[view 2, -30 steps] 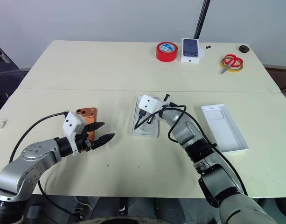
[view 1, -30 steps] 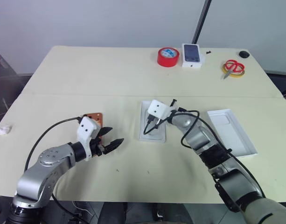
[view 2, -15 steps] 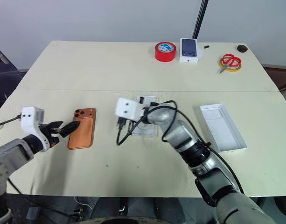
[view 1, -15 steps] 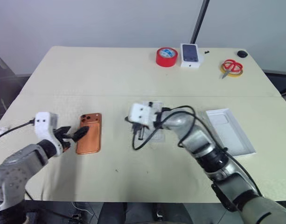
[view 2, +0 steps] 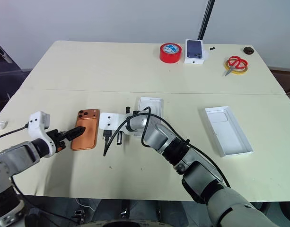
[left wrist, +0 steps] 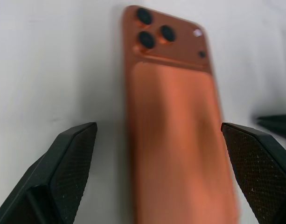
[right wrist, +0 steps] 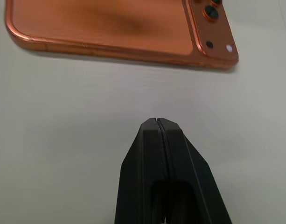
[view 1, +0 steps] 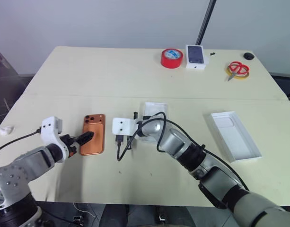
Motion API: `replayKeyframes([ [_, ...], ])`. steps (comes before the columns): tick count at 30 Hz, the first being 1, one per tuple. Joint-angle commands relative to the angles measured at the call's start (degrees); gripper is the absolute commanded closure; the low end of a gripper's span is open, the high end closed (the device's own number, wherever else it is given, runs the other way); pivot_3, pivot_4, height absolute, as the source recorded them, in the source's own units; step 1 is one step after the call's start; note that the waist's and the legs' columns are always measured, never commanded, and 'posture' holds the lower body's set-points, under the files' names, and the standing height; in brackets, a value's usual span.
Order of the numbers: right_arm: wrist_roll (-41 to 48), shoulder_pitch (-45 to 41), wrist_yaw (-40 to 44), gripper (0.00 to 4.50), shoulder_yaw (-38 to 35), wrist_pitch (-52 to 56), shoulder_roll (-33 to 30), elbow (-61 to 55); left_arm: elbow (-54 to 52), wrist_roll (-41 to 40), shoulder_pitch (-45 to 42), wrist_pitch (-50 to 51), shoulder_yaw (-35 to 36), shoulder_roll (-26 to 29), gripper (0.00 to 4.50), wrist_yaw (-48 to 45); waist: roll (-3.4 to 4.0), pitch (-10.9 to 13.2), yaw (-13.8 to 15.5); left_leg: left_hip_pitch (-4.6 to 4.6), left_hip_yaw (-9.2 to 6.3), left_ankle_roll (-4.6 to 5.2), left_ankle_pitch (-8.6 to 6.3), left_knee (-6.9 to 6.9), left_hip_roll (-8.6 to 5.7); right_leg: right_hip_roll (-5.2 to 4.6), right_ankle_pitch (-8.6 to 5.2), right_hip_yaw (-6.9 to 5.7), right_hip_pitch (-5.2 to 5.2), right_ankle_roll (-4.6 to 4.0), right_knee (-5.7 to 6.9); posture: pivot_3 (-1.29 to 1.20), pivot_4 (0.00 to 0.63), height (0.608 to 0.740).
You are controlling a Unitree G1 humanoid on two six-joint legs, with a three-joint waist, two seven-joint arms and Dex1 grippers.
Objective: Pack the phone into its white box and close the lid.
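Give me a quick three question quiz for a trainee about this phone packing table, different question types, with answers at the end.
1. True or false: the phone already lies inside the white box.
2. Which gripper has its jaws shut?
A. left gripper
B. right gripper
C. both
3. Fill in: the lid lies on the robot's ______ side of the table.

Key
1. False: the phone lies face down on the bare table, left of the box.
2. B: the left gripper's jaws stand wide open beside the phone.
3. Right.
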Motion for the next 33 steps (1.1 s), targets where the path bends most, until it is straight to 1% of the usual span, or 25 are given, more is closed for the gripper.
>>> replayKeyframes([
  [1, -0.46, 0.31, 0.64, 4.50, -0.29, -0.88, -0.12, -2.45, 0.20, -1.67, -0.56, 4.49, -4.05, -4.13, 0.04, -0.21, 0.01, -0.01, 0.01, 0.00, 0.00, 0.00, 0.00, 0.00, 0.00, 0.00, 0.00, 0.00, 0.00, 0.00, 0.00, 0.00, 0.150, 0.732],
  [4, -0.98, 0.67, 0.68, 4.50, -0.37, -0.91, -0.57, -2.71, -0.86, -1.45, -1.81, 6.29, -6.27, -7.85, 0.04, 0.04, 0.02, -0.03, 0.18, 0.00, -0.01, 0.00, 0.00, 0.00, -0.05, -0.06, 0.00, -0.01, 0.02, 0.00, -0.01, 0.00, 0.150, 0.732],
  [8, -1.45, 1.23, 0.50, 4.50, -0.56, -0.50, -0.90, -3.43, -0.65, -1.46, -3.80, 7.25, -7.49, -12.31, 0.04, 0.94, 0.01, -0.07, 0.32, 0.01, -0.03, 0.00, 0.00, 0.03, -0.14, -0.13, 0.00, -0.01, 0.11, 0.01, -0.06, 0.00, 0.150, 0.732],
  [12, -1.79, 1.89, 0.49, 4.50, -0.77, 0.02, -1.07, -4.13, 0.09, -1.70, -5.39, 7.26, -7.87, -14.48, 0.04, 1.55, 0.01, -0.07, 0.19, 0.02, -0.04, 0.00, 0.00, 0.03, -0.15, -0.12, 0.00, -0.02, 0.14, 0.01, -0.06, 0.00, 0.150, 0.732],
  [14, -1.86, 2.01, 0.40, 4.50, -0.84, 0.25, -1.05, -4.28, 0.41, -1.76, -5.88, 7.26, -7.70, -14.95, 0.04, 1.75, 0.01, -0.07, 0.05, 0.02, -0.05, 0.00, 0.00, 0.03, -0.14, -0.11, 0.00, -0.01, 0.14, 0.01, -0.06, 0.00, 0.150, 0.732],
  [18, -1.97, 2.28, 0.27, 4.50, -1.10, 0.57, -1.13, -4.59, 0.66, -1.60, -6.08, 7.26, -6.05, -14.22, 0.04, 1.90, 0.01, -0.07, 0.00, 0.04, -0.06, 0.00, 0.00, 0.03, -0.12, -0.06, 0.00, -0.01, 0.14, 0.01, -0.06, 0.00, 0.150, 0.732],
  [23, -2.15, 2.80, 0.13, 4.50, -0.93, 0.68, -1.08, -4.90, 1.54, -2.16, -5.50, 7.26, -1.17, -13.37, 0.04, 2.36, 0.01, -0.07, -0.19, 0.04, -0.06, 0.00, 0.00, 0.03, -0.11, -0.06, 0.00, -0.01, 0.14, 0.01, -0.06, 0.00, 0.150, 0.732],
  [29, -2.11, 2.84, 0.14, 4.50, -0.99, 0.66, -0.91, -4.78, 4.39, -5.31, -6.98, 7.26, 5.37, -13.40, 0.04, 3.72, 0.00, -0.07, -0.52, 0.04, -0.06, 0.00, 0.00, 0.02, -0.03, 0.03, 0.00, -0.01, 0.11, 0.01, -0.05, 0.00, 0.150, 0.732],
  [33, -2.17, 2.76, 0.00, 4.50, -0.95, 0.51, -0.70, -4.68, 6.60, -7.93, -7.67, 7.26, 7.29, -13.47, 0.04, 5.29, -0.01, -0.07, -0.52, 0.05, -0.07, 0.00, 0.00, 0.02, -0.02, 0.06, 0.00, -0.01, 0.10, 0.01, -0.05, 0.00, 0.150, 0.732],
])
